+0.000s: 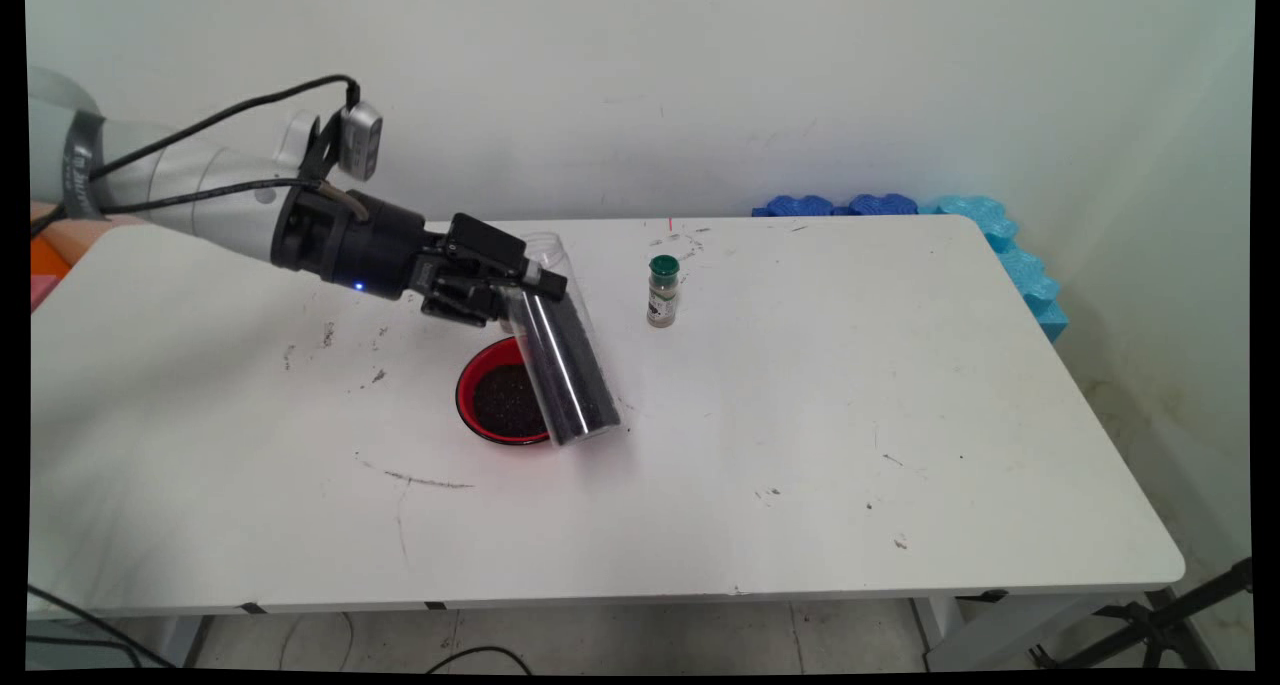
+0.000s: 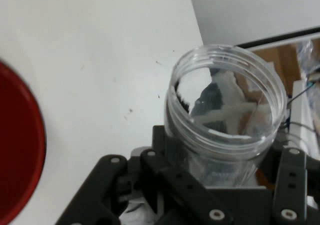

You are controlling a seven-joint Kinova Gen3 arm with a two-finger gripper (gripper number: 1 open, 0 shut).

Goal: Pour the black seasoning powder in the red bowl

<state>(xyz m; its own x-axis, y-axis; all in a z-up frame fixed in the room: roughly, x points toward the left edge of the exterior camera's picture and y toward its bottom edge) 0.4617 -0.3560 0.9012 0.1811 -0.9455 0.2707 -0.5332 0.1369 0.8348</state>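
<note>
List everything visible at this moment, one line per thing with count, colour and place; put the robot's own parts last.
Jar: one, clear plastic, lidless, holding dark grains; held tilted, its lower end over the bowl's right edge, its open mouth away from the bowl.
Bowl: one, red, dark grains inside; on the table near the middle, under the jar.
Spice bottle: one, small, green cap; upright on the table, right of the jar, apart from it.
Foam mats: several, blue; behind the table's far right corner, against the wall.
Table: one, white, scuffed with dark specks.
Claw: one, black; shut on the jar's upper part.
Arm: one, white, with black cables; entering from the left.
</note>
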